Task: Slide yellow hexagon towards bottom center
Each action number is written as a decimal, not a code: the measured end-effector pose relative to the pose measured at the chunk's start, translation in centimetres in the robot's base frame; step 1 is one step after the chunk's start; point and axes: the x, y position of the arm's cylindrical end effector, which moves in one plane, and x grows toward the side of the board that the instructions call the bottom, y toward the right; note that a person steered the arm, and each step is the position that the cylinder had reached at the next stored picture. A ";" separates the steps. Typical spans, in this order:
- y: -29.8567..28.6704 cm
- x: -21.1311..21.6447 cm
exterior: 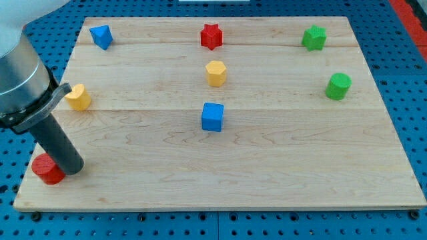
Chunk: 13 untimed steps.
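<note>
The yellow hexagon (215, 73) stands on the wooden board (267, 167) a little above the middle. My tip (72, 167) rests on the board at the lower left, far from the hexagon, touching or nearly touching the right side of a red cylinder (47, 169). The dark rod slants up to the view's left from the tip. A blue cube (213, 117) sits just below the yellow hexagon, between it and the bottom centre.
A second yellow block (79, 97) sits at the left edge by the rod's upper part. A blue block (101, 36) is at top left, a red star (211, 36) at top centre, a green star (313, 38) at top right and a green cylinder (338, 86) at right.
</note>
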 end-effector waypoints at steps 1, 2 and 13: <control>0.0 0.0; 2.1 -0.2; 28.9 -15.9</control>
